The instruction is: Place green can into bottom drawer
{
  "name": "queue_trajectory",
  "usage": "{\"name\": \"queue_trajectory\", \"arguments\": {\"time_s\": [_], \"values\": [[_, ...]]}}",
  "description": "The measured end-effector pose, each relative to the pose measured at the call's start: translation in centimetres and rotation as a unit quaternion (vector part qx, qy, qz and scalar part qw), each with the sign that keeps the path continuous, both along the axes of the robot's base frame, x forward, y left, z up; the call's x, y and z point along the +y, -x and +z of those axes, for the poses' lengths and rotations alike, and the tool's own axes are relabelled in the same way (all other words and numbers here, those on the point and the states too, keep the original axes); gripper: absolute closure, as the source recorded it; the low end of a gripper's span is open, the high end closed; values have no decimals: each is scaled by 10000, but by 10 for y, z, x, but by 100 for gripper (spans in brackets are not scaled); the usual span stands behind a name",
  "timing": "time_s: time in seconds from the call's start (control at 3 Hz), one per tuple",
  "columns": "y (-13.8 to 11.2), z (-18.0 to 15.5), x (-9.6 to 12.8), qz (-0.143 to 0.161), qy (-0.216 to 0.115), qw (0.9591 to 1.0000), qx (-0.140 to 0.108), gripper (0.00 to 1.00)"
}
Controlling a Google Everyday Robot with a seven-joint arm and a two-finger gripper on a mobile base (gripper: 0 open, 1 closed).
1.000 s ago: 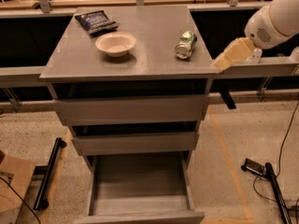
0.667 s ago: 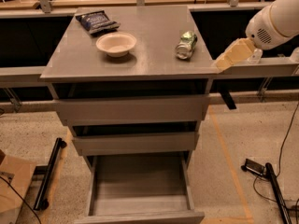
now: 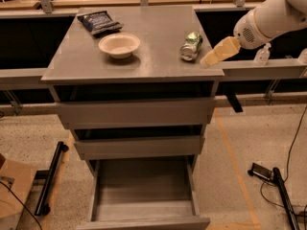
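Before lifting light, slick, dentable can (image 3: 191, 46), with open, empty gripper (image 3: 206, 61) just beside it, pinch mid-body gently

The green can (image 3: 191, 46) shines like dented metal near the right edge of the bench (image 3: 158, 32), whose top is smooth matt grey (faintly sheened). The end effector (image 3: 208, 61), at the front right corner, looks matt tan plastic.
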State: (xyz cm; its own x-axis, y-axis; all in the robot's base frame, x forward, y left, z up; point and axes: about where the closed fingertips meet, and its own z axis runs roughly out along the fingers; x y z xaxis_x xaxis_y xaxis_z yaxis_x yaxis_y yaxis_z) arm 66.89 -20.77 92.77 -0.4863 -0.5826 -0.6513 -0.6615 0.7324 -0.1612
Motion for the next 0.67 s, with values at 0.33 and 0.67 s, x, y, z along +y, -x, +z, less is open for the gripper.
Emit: {"name": "queue_trajectory", "arguments": {"time_s": [0.33, 0.67], "values": [[-39, -13, 22, -62, -497, 9987, -96, 0], [-73, -30, 44, -180, -879, 9958, -208, 0]]}}
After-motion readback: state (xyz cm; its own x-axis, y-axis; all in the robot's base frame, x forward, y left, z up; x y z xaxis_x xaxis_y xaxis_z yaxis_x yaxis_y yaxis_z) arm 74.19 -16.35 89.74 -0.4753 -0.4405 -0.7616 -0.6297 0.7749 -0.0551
